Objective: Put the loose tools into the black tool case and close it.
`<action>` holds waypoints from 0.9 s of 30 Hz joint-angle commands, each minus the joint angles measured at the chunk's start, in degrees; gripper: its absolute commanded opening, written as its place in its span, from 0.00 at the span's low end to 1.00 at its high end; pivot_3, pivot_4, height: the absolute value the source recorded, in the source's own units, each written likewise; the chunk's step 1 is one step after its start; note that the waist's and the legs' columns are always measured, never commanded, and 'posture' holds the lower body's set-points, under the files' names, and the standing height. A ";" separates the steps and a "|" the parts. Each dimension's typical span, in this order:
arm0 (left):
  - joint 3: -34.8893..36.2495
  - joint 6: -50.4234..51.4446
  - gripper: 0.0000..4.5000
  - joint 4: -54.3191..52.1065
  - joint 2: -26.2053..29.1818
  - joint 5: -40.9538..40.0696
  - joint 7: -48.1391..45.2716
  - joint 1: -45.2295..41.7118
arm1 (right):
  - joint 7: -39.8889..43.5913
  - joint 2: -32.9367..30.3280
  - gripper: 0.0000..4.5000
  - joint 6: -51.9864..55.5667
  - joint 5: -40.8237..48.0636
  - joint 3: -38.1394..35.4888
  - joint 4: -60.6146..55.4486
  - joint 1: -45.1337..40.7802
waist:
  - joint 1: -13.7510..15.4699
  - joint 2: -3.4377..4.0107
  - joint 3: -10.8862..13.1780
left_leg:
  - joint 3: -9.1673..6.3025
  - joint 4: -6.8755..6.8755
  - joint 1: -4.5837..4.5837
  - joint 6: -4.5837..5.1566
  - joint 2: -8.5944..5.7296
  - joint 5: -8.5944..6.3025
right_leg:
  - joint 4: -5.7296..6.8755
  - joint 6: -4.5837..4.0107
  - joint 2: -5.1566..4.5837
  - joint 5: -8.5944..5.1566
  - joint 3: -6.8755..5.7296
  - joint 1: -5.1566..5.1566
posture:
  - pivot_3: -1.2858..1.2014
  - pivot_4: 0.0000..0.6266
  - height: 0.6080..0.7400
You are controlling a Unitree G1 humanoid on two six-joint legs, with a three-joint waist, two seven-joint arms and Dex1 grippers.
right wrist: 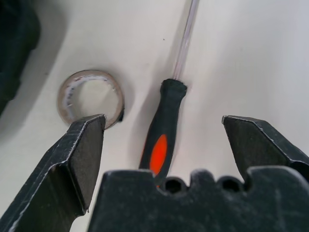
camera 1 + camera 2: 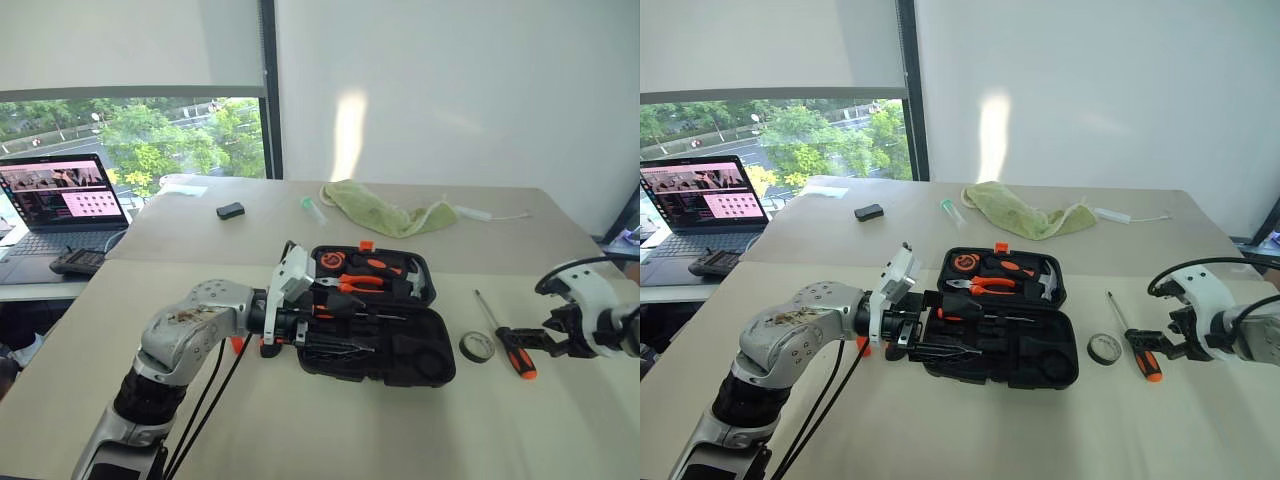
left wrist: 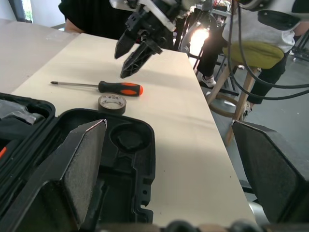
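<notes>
case: black tool case [image 2: 400,350] lies open mid-table, lid flat; pliers, hammer, tape measure fitted in far half. Open so loose items can drop into the moulded slots.
L gripper: left gripper [image 2: 930,345] at case's near-left edge, jaws wide apart, nothing betw. them. Prob. parked clear while R arm works.
R gripper: right gripper [image 1: 161,145] poised over screwdriver handle, jaws apart, straddling it, no contact seen. Looks like pre-grasp.
screwdriver: screwdriver [image 2: 507,340] on bare table R of case, well apart from it. Long axis runs near-to-far, slightly slanted; tip points away from robot, black-orange handle at near end, so handle is the end offered to R gripper.
tape roll: tape roll [image 2: 477,347] flat on table, betw. case and screwdriver handle, just beside handle, not touching.
next (judgement): close on handle, carry to a free slot; roll still to go; lid not yet shut.
</notes>
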 commanded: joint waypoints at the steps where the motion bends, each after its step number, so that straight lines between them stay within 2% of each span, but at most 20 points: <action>1: 0.55 -1.43 0.99 -2.01 0.04 -0.28 1.19 -0.85 | 5.35 3.61 1.00 -3.44 -10.32 6.79 9.51 -6.35 | 0.01 0.03 0.02 | 0.00 0.00 0.01 0.00 0.00 0.00 | 0.01 0.00 0.00 0.00 0.00 0.00 | 0.52 0.24 1.00; 3: 0.63 -1.05 0.99 -2.75 0.10 -0.75 1.93 -0.62 | 7.31 6.17 1.00 -6.05 -15.09 9.66 15.26 -8.80 | 0.23 0.07 0.04 | 0.00 -0.01 -0.03 -0.02 0.00 0.01 | 0.01 0.01 -0.01 0.00 -0.02 -0.03 | 0.52 0.24 1.00; 6: 0.76 -0.64 1.00 -3.55 0.26 -1.17 3.09 -0.41 | 10.58 9.11 0.82 -9.76 -21.26 12.88 22.35 -11.46 | 0.16 0.11 0.06 | 0.00 0.00 -0.10 -0.11 -0.03 0.06 | 0.00 0.03 -0.03 0.02 -0.04 -0.07 | 0.52 0.24 1.00; 9: 1.25 -0.31 1.00 -3.75 0.71 -1.68 4.09 -0.14 | 13.11 10.18 0.59 -11.66 -24.17 12.45 25.26 -12.77 | 0.22 0.11 0.06 | 0.00 0.03 -0.06 -0.15 -0.04 0.09 | -0.05 0.08 -0.06 0.05 -0.04 0.03 | 0.52 0.24 1.00; 12: 2.16 -0.22 1.00 -3.38 1.33 -2.05 5.19 0.54 | 15.57 8.59 0.39 -11.34 -24.53 9.84 21.08 -12.01 | 0.31 0.11 0.06 | 0.00 0.07 -0.06 -0.10 -0.08 0.06 | -0.03 0.11 -0.13 0.07 -0.04 0.05 | 0.52 0.24 1.00; 14: 2.77 -0.80 1.00 -2.93 1.06 -1.56 6.80 1.12 | 17.10 6.20 0.23 -10.79 -23.24 6.62 14.44 -9.34 | 0.42 0.17 0.10 | -0.02 0.07 -0.08 -0.10 -0.08 0.06 | 0.00 0.11 -0.16 0.07 -0.04 0.00 | 0.52 0.24 1.00; 15: 3.00 -1.52 1.00 -2.59 0.89 -0.96 7.52 1.35 | 17.38 5.32 0.18 -10.09 -22.40 4.80 11.21 -8.07 | 0.53 0.25 0.14 | -0.05 0.06 -0.13 -0.10 -0.08 0.06 | 0.00 0.12 -0.18 0.07 -0.06 -0.03 | 0.52 0.24 1.00; 17: 3.72 -4.39 1.00 -2.20 -0.28 1.51 10.77 2.40 | 18.12 4.11 0.17 -9.19 -18.61 -2.38 2.12 -4.43 | 0.46 0.38 0.18 | -0.05 0.06 -0.16 -0.18 -0.07 0.09 | 0.03 0.13 -0.18 0.08 -0.06 -0.10 | 0.52 0.24 1.00; 18: 5.14 -7.72 1.00 -1.78 -2.64 1.92 12.76 3.55 | 19.28 3.08 0.17 -7.65 -16.28 -5.41 -4.16 -3.19 | 0.45 0.49 0.20 | -0.05 0.04 -0.18 -0.20 -0.06 0.11 | 0.03 0.14 -0.19 0.09 -0.06 -0.12 | 0.52 0.24 1.00; 20: 6.21 -9.92 1.00 -1.40 -2.56 2.61 12.83 5.04 | 20.77 2.76 0.17 -6.12 -13.89 -6.98 -13.75 -3.33 | 0.04 0.65 0.30 | -0.03 0.01 -0.15 -0.23 -0.03 0.11 | 0.03 0.17 -0.22 0.11 0.01 -0.13 | 0.52 0.24 1.00; 23: 8.64 -7.00 1.00 -0.73 -0.46 -0.90 10.84 6.07 | 22.75 4.68 0.17 -5.58 -13.02 -3.04 -21.52 -6.99 | -0.55 0.63 0.34 | -0.06 -0.02 -0.10 -0.09 0.05 0.03 | 0.06 0.15 -0.10 0.15 0.00 -0.16 | 0.52 0.24 1.00; 27: 12.89 -6.38 1.00 -1.38 3.32 -3.97 8.61 9.43 | 25.79 11.08 0.17 -10.94 -21.20 11.39 -21.82 -14.67 | -0.67 0.60 0.37 | -0.12 -0.27 0.07 -0.17 0.07 0.07 | 0.05 0.00 -0.02 0.21 -0.08 -0.14 | 0.52 0.24 1.00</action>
